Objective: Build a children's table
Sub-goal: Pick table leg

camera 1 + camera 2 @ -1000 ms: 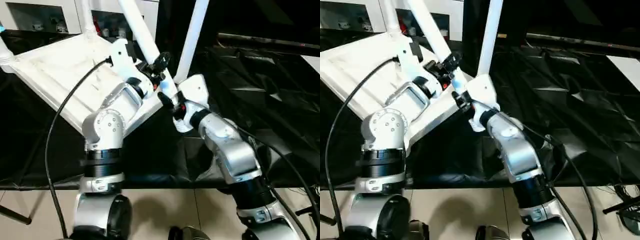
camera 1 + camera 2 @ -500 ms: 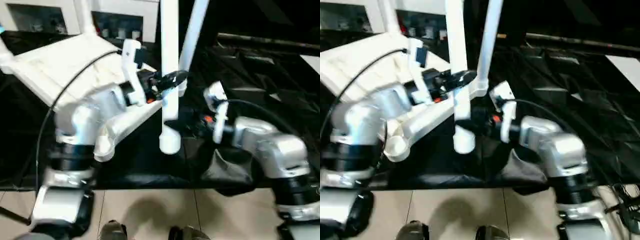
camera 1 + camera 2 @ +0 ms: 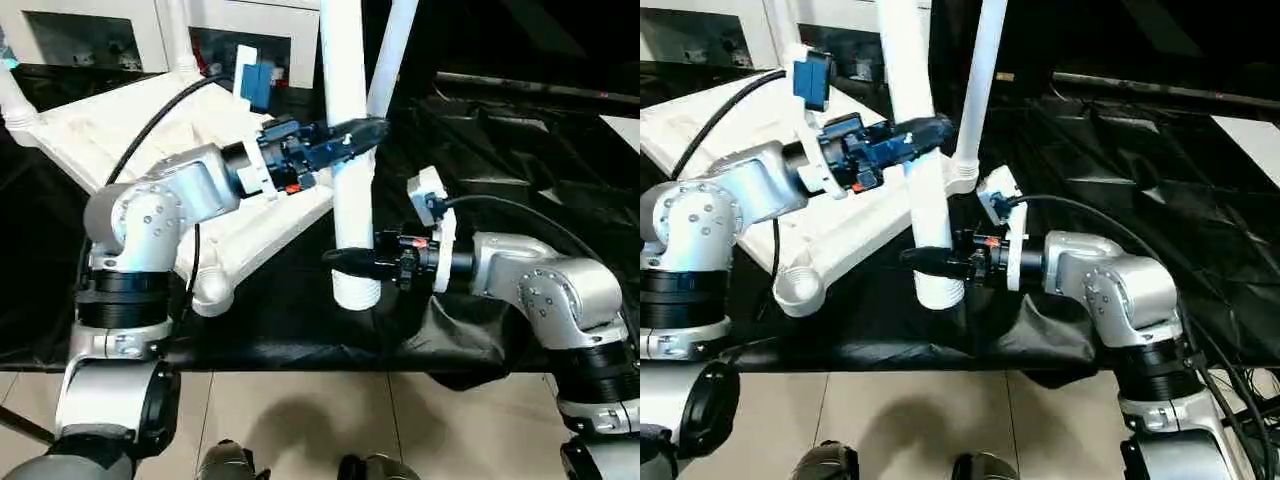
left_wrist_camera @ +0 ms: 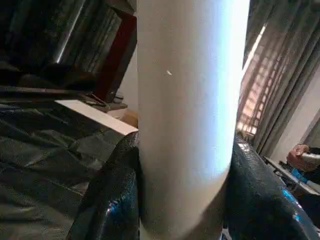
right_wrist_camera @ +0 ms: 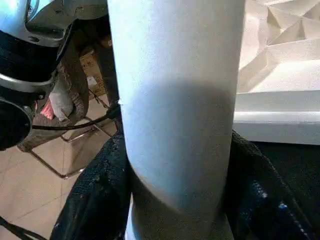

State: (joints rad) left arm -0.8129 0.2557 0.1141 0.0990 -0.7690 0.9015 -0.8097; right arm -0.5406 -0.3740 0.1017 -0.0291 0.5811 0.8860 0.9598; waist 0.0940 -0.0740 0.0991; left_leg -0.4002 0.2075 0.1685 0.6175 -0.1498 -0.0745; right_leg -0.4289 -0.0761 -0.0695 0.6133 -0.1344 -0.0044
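Left eye: tabletop (image 3: pixel 120 140) lying underside-up and tilted on black-draped worktop (image 3: pixel 520 150); legs already seated at far corners, one more (image 3: pixel 392 50) standing at right corner; near corner socket (image 3: pixel 207 295) empty; loose leg (image 3: pixel 345 150) held roughly upright just beside that corner, thick end down over worktop's front edge; left claw (image 3: pixel 350 135) clamped on loose leg mid-shaft, right claw (image 3: pixel 350 262) clamped near its thick end.

Right eye: same layout; looks like three seated, one left; open room over dark worktop to the right; worktop directly below leg end, seated leg close behind.

Left wrist: both fingers (image 4: pixel 112 200) pressed on white shaft.

Right wrist: fingers (image 5: pixel 95 195) hugging shaft; ribbed underside beside it.
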